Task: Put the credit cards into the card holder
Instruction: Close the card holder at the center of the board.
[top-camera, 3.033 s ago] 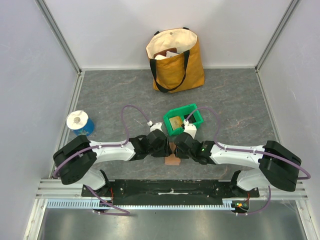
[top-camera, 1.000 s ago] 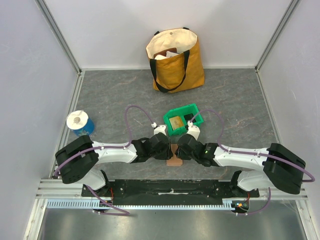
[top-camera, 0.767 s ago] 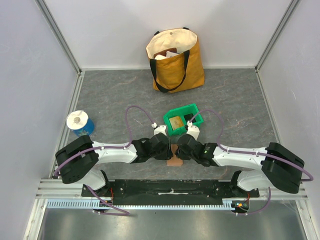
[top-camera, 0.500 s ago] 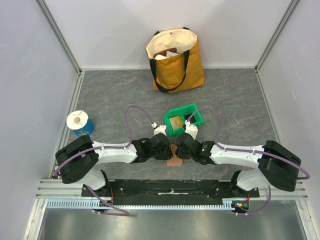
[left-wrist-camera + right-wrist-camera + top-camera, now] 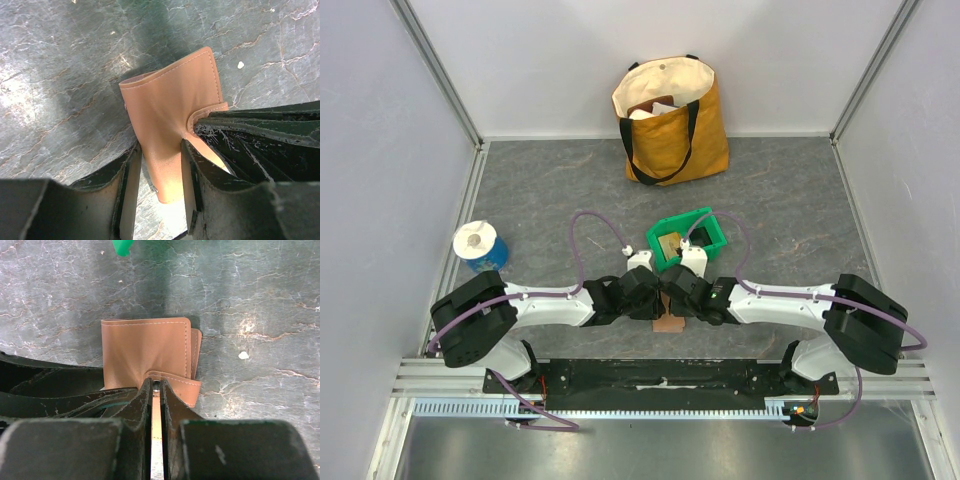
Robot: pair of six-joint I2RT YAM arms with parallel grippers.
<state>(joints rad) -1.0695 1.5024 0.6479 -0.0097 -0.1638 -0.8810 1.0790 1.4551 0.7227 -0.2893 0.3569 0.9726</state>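
The terracotta-brown card holder (image 5: 669, 323) lies folded on the grey table between my two grippers, mostly hidden under them from above. In the left wrist view the card holder (image 5: 170, 110) sits between the fingers of my left gripper (image 5: 161, 145), which close on its sides. In the right wrist view the card holder (image 5: 145, 347) lies flat. My right gripper (image 5: 156, 385) is pinched on its snap tab (image 5: 177, 385), with the metal snap between the fingertips. From above, the left gripper (image 5: 653, 300) and right gripper (image 5: 672, 300) touch head to head. No credit card shows clearly.
A green plastic bin (image 5: 670, 222) with a tan item inside stands just behind the grippers; its corner shows in the right wrist view (image 5: 122, 246). A yellow tote bag (image 5: 670, 120) stands at the back wall. A blue-and-white roll (image 5: 480, 245) sits at the left.
My right gripper has closed on the card holder. My left arm has stayed in place over the last second.
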